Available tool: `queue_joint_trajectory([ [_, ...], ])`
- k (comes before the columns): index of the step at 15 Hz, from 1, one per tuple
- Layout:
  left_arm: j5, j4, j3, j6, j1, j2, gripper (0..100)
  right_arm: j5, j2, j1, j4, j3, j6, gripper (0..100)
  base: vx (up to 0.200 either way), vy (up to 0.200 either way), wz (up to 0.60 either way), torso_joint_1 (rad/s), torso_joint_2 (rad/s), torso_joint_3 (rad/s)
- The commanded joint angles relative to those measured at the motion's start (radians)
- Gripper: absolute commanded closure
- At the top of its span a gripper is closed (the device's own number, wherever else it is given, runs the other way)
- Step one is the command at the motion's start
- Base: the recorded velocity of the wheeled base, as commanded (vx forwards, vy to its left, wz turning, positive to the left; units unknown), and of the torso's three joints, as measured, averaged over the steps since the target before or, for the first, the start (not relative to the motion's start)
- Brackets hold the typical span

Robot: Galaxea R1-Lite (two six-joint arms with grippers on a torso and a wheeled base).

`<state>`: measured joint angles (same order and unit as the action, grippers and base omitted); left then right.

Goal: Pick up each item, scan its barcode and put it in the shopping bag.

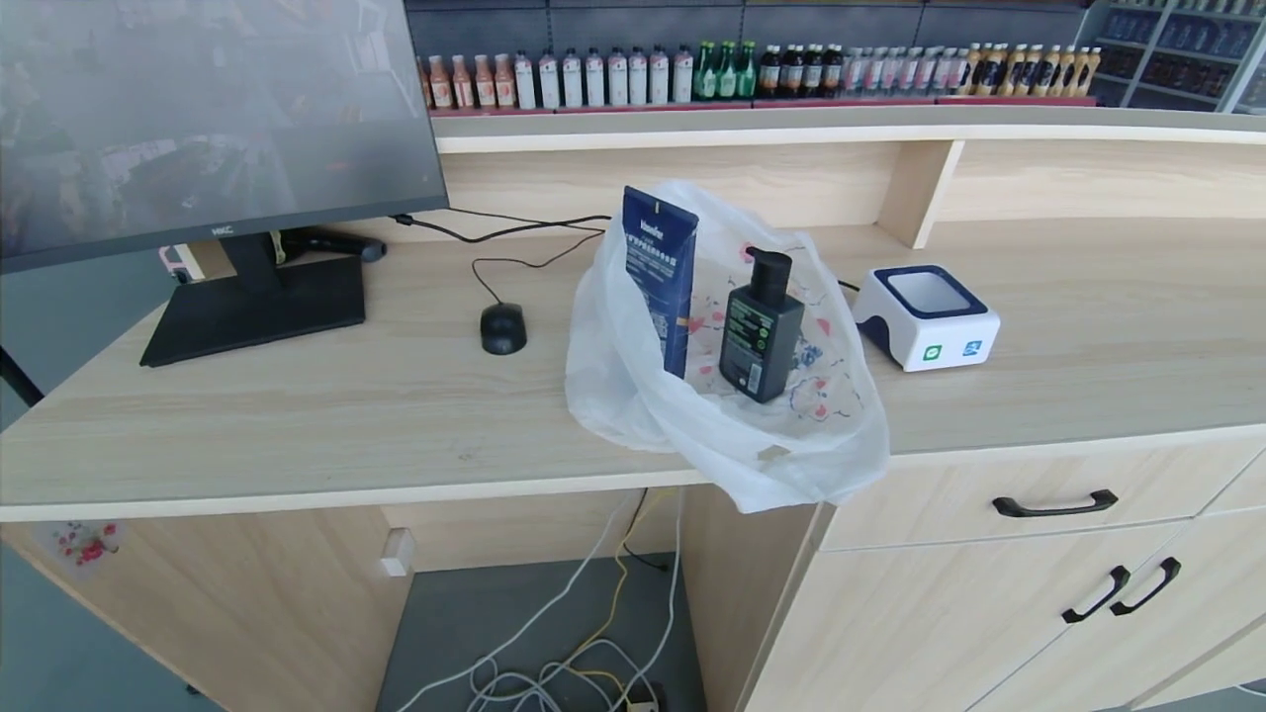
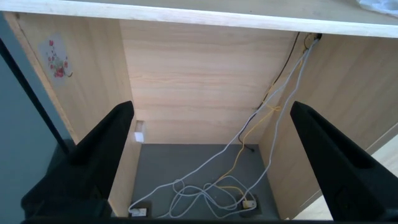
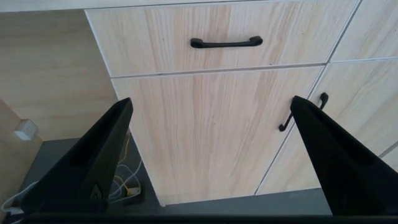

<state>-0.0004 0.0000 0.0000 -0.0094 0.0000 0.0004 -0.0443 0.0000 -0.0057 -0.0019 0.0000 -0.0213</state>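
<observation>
A translucent white shopping bag [image 1: 643, 396] with a floral print lies open on the wooden counter [image 1: 297, 396], its edge hanging over the front. Inside it stand a dark blue pouch [image 1: 659, 277] and a black pump bottle [image 1: 760, 331], both upright. A white barcode scanner [image 1: 926, 316] with a dark blue rim sits on the counter to the right of the bag. My left gripper [image 2: 211, 155] is open at about counter height, facing the knee space under the counter. My right gripper [image 3: 211, 155] is open too, in front of the cabinet fronts, with nothing between its fingers.
A monitor [image 1: 198, 119] on a black stand and a black mouse [image 1: 502, 327] occupy the counter's left part. Loose cables [image 2: 205, 193] lie on the floor in the knee space. A drawer with a black handle [image 3: 226, 42] and cabinet doors are at the right. Bottles [image 1: 752, 71] line a far shelf.
</observation>
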Motion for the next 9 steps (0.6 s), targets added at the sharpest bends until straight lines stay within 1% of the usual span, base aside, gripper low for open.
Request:
queue_joint_trajectory([
  [1, 0.000, 0.000, 0.000, 0.000, 0.000, 0.000, 0, 0.000, 0.000, 0.000, 0.000, 0.000, 0.000, 0, 0.000, 0.000, 0.00, 0.000, 0.00, 0.000],
  [2, 0.000, 0.000, 0.000, 0.000, 0.000, 0.000, 0, 0.000, 0.000, 0.000, 0.000, 0.000, 0.000, 0, 0.000, 0.000, 0.00, 0.000, 0.00, 0.000],
  [9, 0.000, 0.000, 0.000, -0.001, 0.000, 0.000, 0, 0.000, 0.000, 0.000, 0.000, 0.000, 0.000, 0, 0.000, -0.200, 0.00, 0.003, 0.01, 0.000],
])
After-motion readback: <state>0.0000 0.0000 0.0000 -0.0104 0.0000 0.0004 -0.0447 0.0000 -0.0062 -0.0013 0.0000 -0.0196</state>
